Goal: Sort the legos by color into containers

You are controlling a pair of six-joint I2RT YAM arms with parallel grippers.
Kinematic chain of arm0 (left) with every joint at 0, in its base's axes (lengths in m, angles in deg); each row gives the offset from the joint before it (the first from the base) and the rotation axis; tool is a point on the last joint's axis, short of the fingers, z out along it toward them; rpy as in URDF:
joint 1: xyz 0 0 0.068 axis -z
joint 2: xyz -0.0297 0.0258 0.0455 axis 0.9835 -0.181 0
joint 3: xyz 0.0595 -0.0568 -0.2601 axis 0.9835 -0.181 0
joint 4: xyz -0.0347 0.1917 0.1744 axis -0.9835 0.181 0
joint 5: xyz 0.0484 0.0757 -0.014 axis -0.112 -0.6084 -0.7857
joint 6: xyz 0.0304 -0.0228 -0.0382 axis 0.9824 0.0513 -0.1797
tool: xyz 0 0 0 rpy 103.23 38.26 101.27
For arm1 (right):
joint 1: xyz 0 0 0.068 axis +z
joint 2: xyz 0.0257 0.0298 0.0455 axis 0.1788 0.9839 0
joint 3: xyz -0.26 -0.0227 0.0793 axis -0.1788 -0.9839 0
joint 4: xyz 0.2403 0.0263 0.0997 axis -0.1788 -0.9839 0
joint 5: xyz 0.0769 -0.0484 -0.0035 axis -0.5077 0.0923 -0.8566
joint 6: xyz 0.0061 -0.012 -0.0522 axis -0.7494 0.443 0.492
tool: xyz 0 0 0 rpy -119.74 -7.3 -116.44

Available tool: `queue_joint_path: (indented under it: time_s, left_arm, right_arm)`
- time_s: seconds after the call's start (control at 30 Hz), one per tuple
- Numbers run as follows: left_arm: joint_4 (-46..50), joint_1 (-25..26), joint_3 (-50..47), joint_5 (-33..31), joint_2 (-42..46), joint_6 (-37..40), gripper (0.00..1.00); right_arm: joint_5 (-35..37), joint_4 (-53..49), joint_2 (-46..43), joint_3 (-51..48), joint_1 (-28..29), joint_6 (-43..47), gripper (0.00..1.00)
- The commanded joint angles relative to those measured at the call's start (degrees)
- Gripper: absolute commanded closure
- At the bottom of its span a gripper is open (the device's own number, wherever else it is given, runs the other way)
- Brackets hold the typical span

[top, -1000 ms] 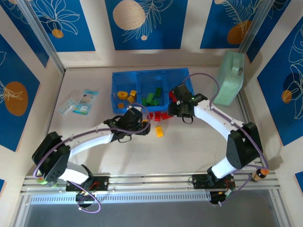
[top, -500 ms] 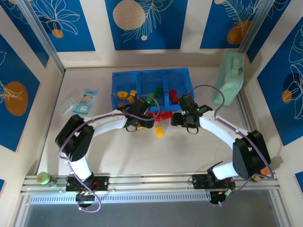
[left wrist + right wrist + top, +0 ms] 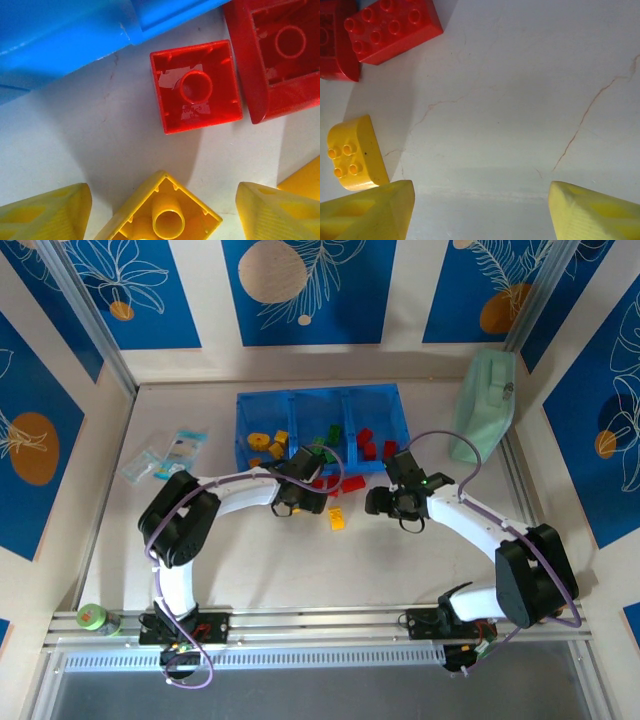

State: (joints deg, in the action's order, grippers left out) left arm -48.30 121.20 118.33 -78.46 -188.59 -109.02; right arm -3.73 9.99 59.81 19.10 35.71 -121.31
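Legos (image 3: 395, 30), two red and one yellow, before parted, empty right tool (image 3: 480, 200); left tool (image 3: 162, 205) parted, empty too.

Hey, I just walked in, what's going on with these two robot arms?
Bricks are being sorted by color into a blue tray: yellow ones lie in its left compartment, green in the middle, red on the right. A few red bricks and a yellow brick lie on the table in front. The left gripper is open, an upturned yellow brick between its fingers; the right gripper is open above the table.
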Motion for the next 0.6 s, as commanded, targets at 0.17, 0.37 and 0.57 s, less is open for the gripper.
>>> queue_joint_path:
  time_s: [0.17,0.37,0.57]
  left_arm:
    - [-0.28,1.43,-4.66,1.00,1.25,-2.50,0.39]
    - [0.24,1.94,-6.14,-1.19,2.86,-2.96,0.65]
    - [1.29,2.30,-7.04,-2.39,6.57,-3.21,0.72]
  right_arm:
    - [-1.72,1.01,-1.79,-0.87,-0.36,-1.46,0.29]
    - [-1.85,0.84,-2.14,-0.67,-0.27,-1.83,0.30]
    - [-1.43,0.29,-3.54,-1.23,-0.10,-2.10,0.30]
